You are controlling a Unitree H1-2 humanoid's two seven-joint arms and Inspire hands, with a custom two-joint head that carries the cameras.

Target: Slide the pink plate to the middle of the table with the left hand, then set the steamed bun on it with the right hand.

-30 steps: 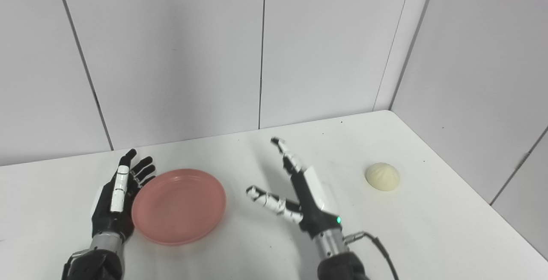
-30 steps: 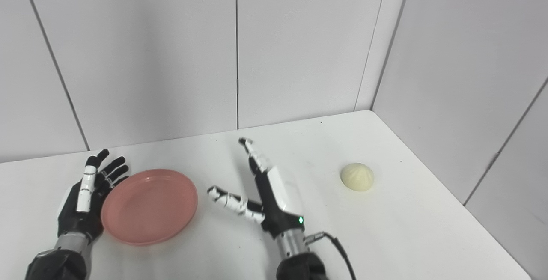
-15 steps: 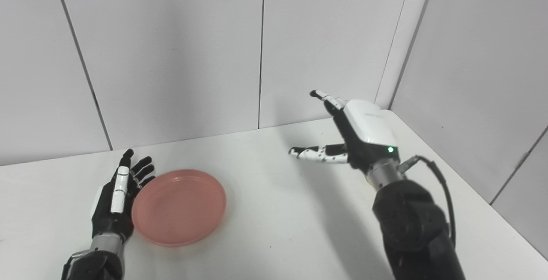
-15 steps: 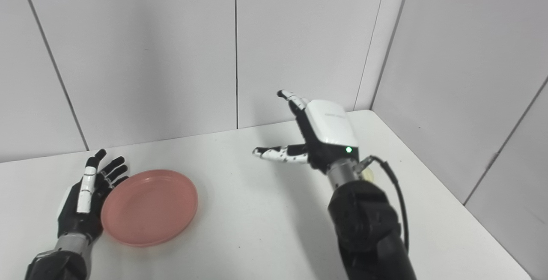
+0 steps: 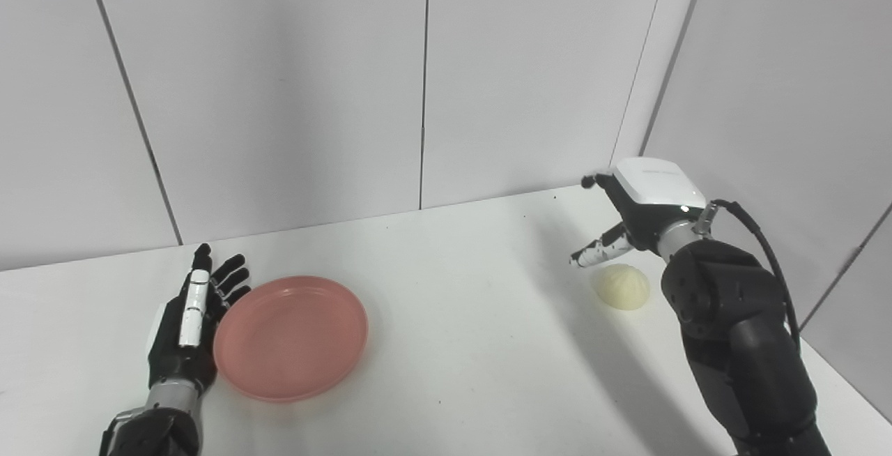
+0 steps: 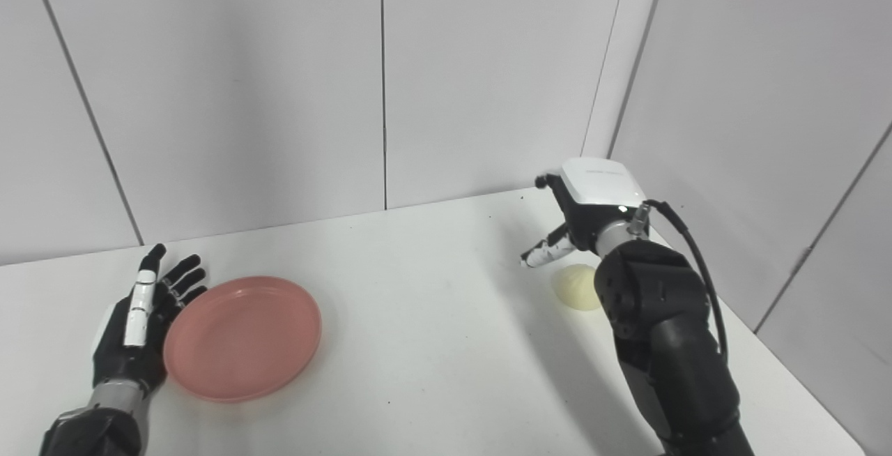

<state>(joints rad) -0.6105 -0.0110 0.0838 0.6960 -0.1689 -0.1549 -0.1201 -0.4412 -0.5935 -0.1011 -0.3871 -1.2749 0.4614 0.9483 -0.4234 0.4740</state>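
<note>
The pink plate [image 5: 291, 336] lies flat on the white table [image 5: 453, 344], left of the middle. My left hand [image 5: 188, 320] is open, its fingers stretched flat against the plate's left rim; it also shows in the right eye view [image 6: 139, 327]. The pale steamed bun [image 5: 622, 287] sits on the table at the right. My right hand [image 5: 637, 215] is open and hovers just above and behind the bun, thumb pointing left, holding nothing. My right forearm hides part of the bun [image 6: 577, 287] in the right eye view.
Grey wall panels stand close behind the table and along its right side, meeting at the far right corner [image 5: 631, 177]. A black cable [image 5: 763, 247] loops off my right wrist.
My right hand rose from the table's middle and swung right to above the bun. The left hand and the plate have not moved.
</note>
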